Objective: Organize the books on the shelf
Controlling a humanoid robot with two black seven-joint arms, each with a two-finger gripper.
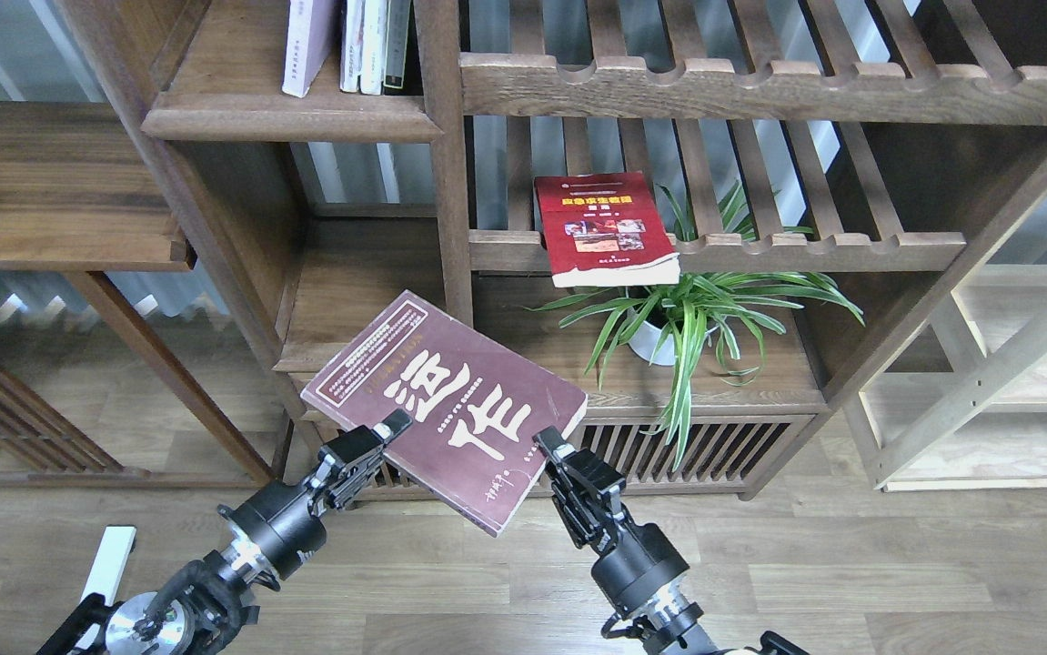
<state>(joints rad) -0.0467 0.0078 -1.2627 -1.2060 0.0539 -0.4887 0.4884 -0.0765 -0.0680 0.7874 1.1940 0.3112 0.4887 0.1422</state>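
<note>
Book in hand: the dark maroon paperback with big white Chinese characters (446,409) is hanging tilted in the air in front of the lower cabinet, well below the solid dark-brown plank shelf with the thick rounded front lip (291,116).
Left claw: the left gripper (376,438) is sitting at the book's lower-left edge and appears to be nipping it; the fingers are seen nearly end-on, so I cannot tell how far they are parted.
Right claw: the right gripper (548,448) is sitting by the lower-right edge, seemingly just touching or just beside it; whether it is gripping is not clear.
Other books: the plain pale lavender-white paperback (307,45) is leaning on the plank shelf beside a few upright volumes (376,44); the red paperback with yellow title and small photos (605,229) is lying on the slatted rack with the scalloped rail (723,250), its near end overhanging above the potted spider plant (687,314).
Risk of slipping: the cover is being held only at thin edges, so the book is likely to droop or slide out on the lift.
Risk of striking: the narrow compartment and its upright post (450,164) are leaving little room, so a corner could catch.
Risk of toppling: pushing in could knock the leaning paperback over.
</note>
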